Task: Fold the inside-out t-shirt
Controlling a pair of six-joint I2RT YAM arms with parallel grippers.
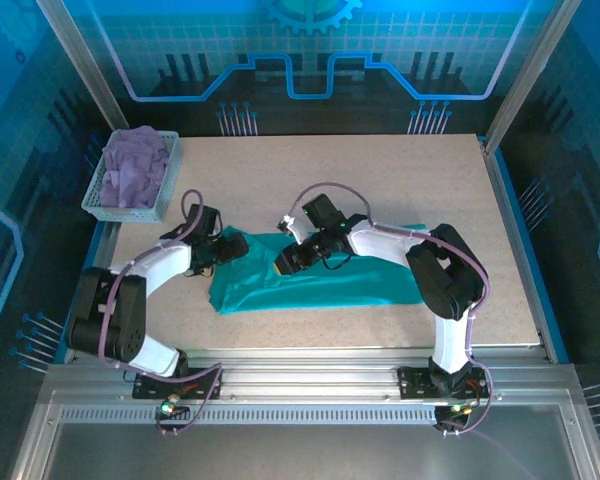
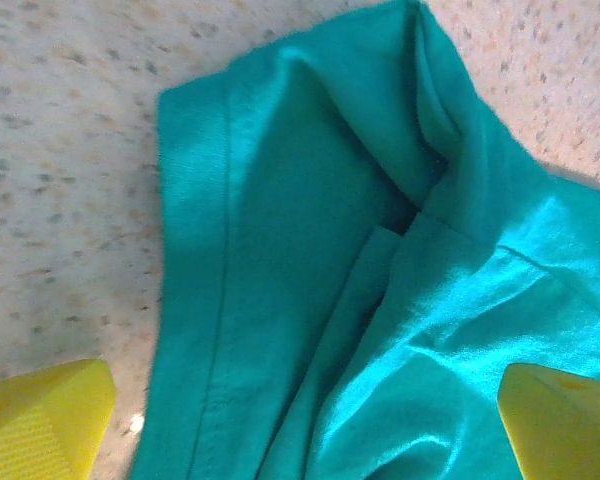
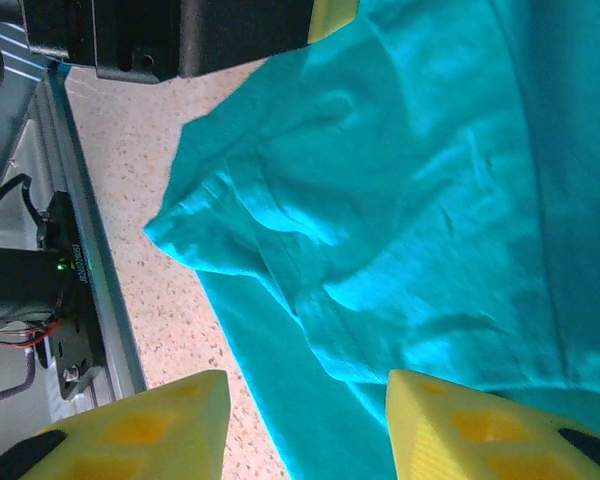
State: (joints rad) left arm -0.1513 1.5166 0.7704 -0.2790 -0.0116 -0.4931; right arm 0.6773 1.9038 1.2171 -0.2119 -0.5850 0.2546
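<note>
Teal t-shirt (image 1: pixel 325 283) lying along the near edge of my worktop (image 1: pixel 380 180), centred, my left hand (image 1: pixel 223 247) spread wide over its left end, my right hand (image 1: pixel 289 262) spread above its middle, neither pinching cloth

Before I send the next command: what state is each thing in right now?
t-shirt: lying rumpled on the table, in neither grip.
left gripper: open, over the shirt's edge.
right gripper: open, over the shirt.
lavender garment: heaped in the basket.
basket: upright, far left of the table.
</note>
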